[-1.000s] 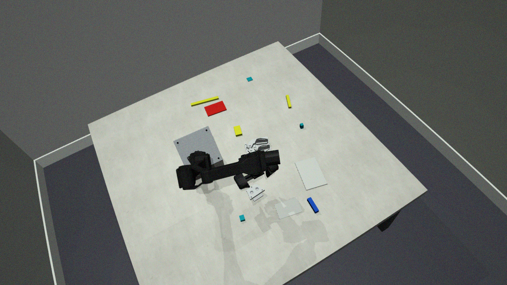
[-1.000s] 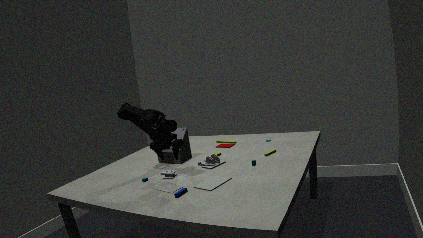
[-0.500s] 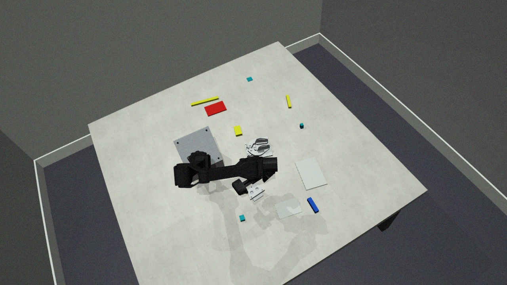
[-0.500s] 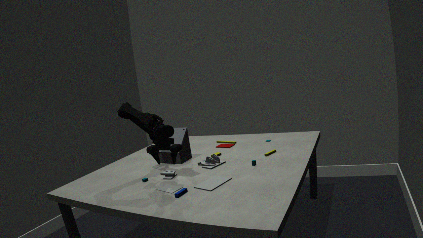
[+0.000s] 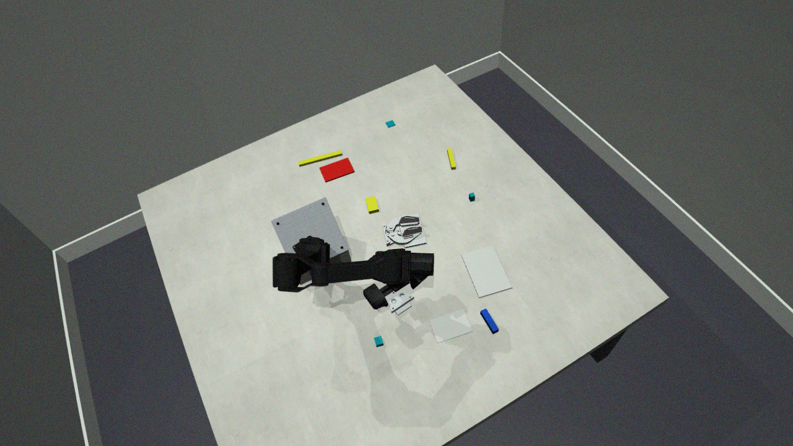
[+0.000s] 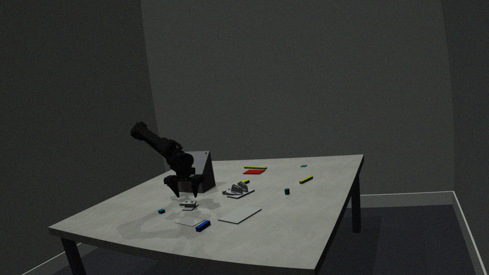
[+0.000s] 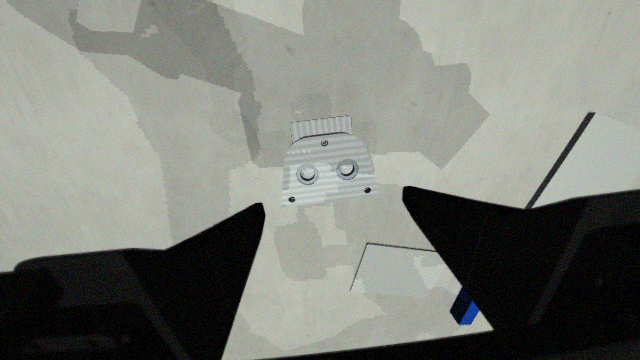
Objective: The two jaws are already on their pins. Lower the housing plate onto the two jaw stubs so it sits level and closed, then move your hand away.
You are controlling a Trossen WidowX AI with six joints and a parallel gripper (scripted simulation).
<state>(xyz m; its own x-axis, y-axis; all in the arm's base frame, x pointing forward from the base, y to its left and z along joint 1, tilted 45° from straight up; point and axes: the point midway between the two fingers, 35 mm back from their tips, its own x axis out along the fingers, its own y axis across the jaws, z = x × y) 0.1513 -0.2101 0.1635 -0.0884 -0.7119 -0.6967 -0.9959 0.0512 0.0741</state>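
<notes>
The housing plate (image 5: 398, 300) (image 6: 187, 203) (image 7: 327, 188) is pale, with two round holes and three small dark ones. It lies raised on a small stand (image 7: 320, 128), apart from the jaws. My gripper (image 6: 186, 196) (image 7: 333, 201) is open and empty, pointing down above the housing plate. In the wrist view the plate shows beyond and between the fingertips, touching neither. The two dark-topped jaws (image 5: 411, 231) (image 6: 236, 189) sit on the light base plate (image 5: 419, 243) (image 6: 251, 191), with their stubs side exposed. The jaws are outside the wrist view. The arm partly hides the gripper in the top view.
A grey sloped box (image 5: 310, 224) stands behind the arm. A white panel (image 5: 486, 271) (image 6: 239, 215), a thinner sheet (image 5: 450, 327) (image 7: 385, 275) and a blue bar (image 5: 489, 321) (image 6: 203, 225) (image 7: 467, 310) lie near the housing plate. A teal block (image 5: 378, 341) (image 6: 161, 211) and yellow block (image 5: 372, 204) lie nearby.
</notes>
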